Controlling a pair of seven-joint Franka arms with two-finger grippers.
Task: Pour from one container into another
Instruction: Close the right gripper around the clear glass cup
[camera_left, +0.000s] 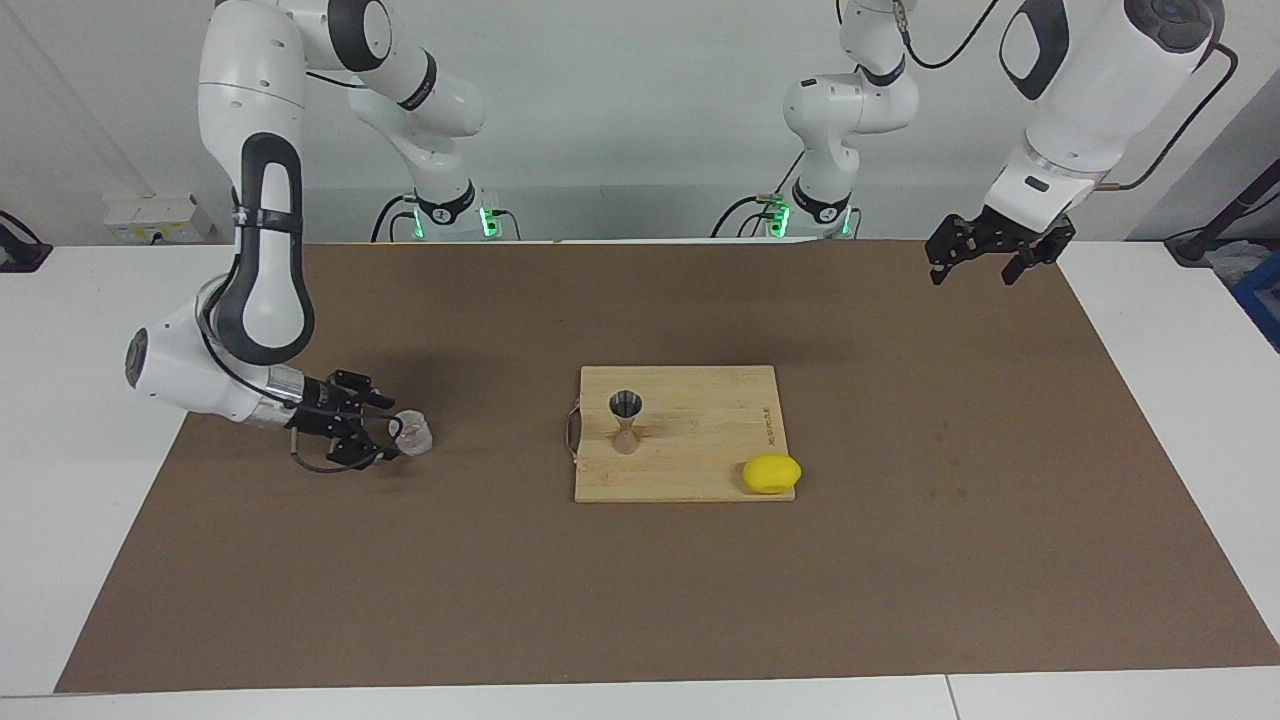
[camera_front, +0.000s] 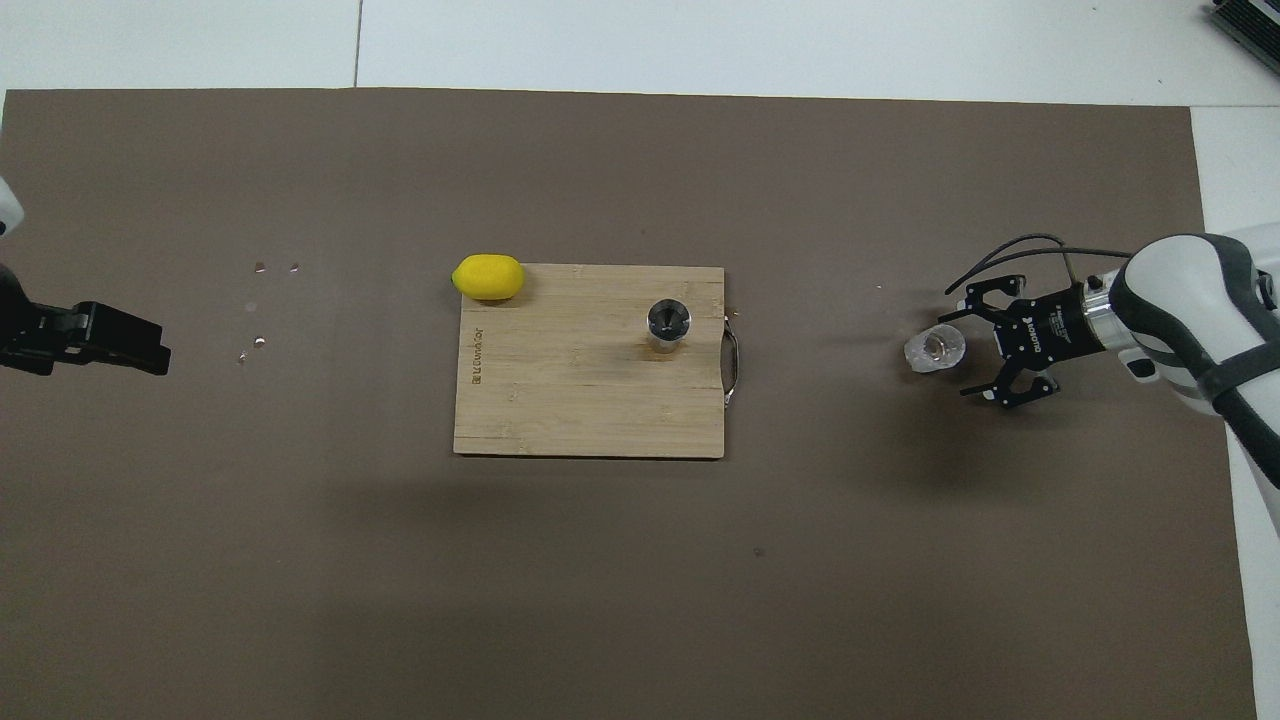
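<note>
The clear squat cup (camera_left: 413, 432) stands on the brown mat toward the right arm's end of the table; it also shows in the overhead view (camera_front: 935, 348). My right gripper (camera_left: 388, 430) (camera_front: 962, 353) is low beside the cup, open, its fingertips just short of the cup without closing on it. The steel hourglass jigger (camera_left: 627, 420) (camera_front: 668, 325) stands upright on the wooden cutting board (camera_left: 690, 440) (camera_front: 570, 390) at mid-table. My left gripper (camera_left: 988, 265) (camera_front: 140, 347) is open and empty, raised over the mat at the left arm's end, and is moving.
A yellow lemon (camera_left: 771, 473) (camera_front: 488, 277) lies at the board's corner, farther from the robots than the jigger and toward the left arm's end. The board has a metal handle (camera_front: 733, 365) on its edge toward the cup. A few small specks (camera_front: 260, 342) lie on the mat by the left gripper.
</note>
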